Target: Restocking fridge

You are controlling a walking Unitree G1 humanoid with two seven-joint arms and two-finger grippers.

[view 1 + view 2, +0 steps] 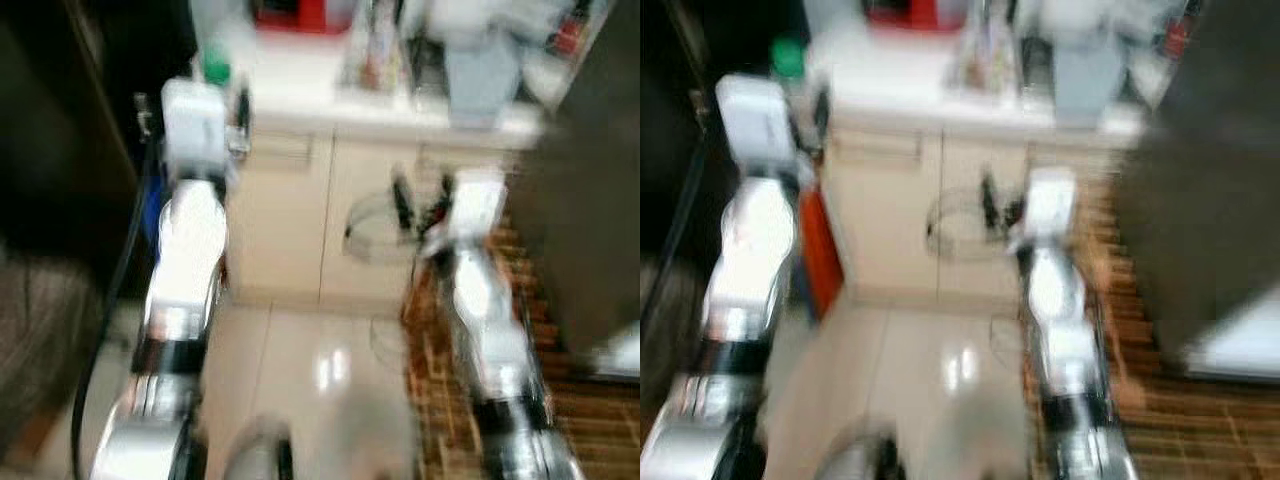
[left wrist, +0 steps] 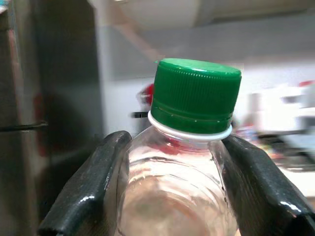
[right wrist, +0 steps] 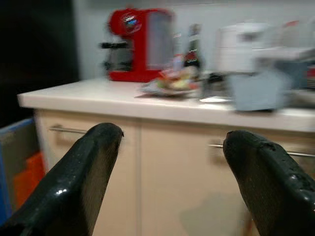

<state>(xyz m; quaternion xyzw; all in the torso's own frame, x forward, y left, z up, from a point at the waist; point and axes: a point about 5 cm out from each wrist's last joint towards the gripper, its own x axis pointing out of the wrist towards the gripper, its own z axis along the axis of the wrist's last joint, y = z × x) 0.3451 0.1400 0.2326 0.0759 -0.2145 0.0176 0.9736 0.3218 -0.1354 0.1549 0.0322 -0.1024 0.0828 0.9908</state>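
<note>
My left gripper [image 2: 174, 187] is shut on a clear plastic bottle [image 2: 172, 196] with a green cap [image 2: 196, 93]; both black fingers [image 2: 91, 191] press its shoulders. In the blurred left eye view the green cap [image 1: 216, 70] shows above my raised left arm [image 1: 190, 250], near the counter's left end. My right gripper [image 3: 170, 177] is open with nothing between its fingers [image 3: 83, 172], facing the cream cabinet doors [image 3: 182, 172]. The right arm [image 1: 480, 300] reaches forward at cabinet height.
A white counter [image 1: 310, 95] over cream cabinets [image 1: 300, 210] stands ahead, carrying a red coffee machine [image 3: 133, 44], bottles and a grey box [image 3: 256, 88]. A dark tall surface [image 1: 60, 150] is on the left, another [image 1: 590, 180] on the right. Pale floor tiles [image 1: 300, 370] lie below.
</note>
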